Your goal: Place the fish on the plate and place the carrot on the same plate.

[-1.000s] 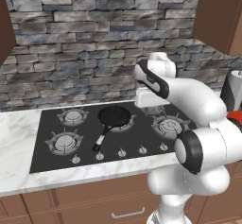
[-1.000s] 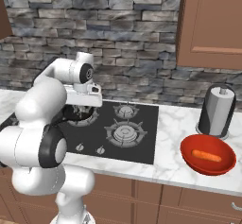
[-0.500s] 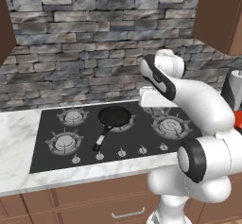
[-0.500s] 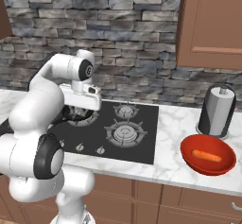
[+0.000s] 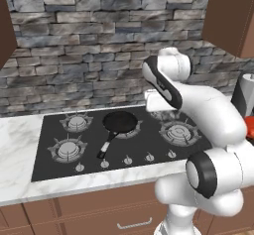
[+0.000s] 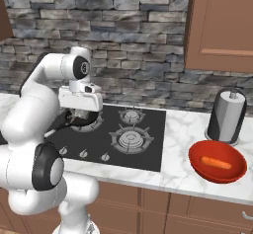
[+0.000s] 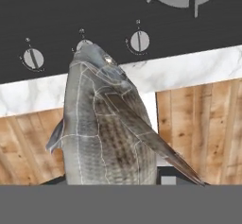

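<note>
Over the stove (image 7: 94, 10), scaly grey fish (image 7: 106, 128)

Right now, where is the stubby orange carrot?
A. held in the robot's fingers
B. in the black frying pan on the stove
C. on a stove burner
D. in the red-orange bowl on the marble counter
D: the right base view shows the stubby orange carrot lying inside the red-orange bowl beside the stove; the hand view shows a grey fish, not a carrot.

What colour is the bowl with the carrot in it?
The bowl is red-orange, holding the orange carrot. It shows best in the right base view.
</note>
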Available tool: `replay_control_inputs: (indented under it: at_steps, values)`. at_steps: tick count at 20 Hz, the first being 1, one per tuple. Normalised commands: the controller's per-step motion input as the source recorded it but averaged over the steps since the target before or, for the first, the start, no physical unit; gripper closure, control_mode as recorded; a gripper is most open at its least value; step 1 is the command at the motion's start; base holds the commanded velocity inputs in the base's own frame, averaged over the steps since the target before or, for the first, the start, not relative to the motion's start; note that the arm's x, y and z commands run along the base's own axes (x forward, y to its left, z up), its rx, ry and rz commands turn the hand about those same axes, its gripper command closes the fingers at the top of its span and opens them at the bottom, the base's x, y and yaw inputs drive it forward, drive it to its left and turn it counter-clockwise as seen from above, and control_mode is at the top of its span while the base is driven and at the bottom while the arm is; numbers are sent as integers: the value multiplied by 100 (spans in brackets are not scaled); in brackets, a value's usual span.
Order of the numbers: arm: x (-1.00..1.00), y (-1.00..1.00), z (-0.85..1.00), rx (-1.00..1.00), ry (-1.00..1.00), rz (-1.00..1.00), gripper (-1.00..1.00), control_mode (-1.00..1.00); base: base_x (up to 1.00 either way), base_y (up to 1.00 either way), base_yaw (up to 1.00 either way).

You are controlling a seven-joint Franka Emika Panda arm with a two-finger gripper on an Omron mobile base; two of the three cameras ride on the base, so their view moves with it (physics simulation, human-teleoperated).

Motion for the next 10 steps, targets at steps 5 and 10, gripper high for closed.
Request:
replay_control_inputs:
  at_steps: [5,10]
  values:
    - [-41,-22,31,-3,-7,0,100,-100,0,0,0]
    - [-39,-21,12,0,-9,2,100,-100,0,0,0]
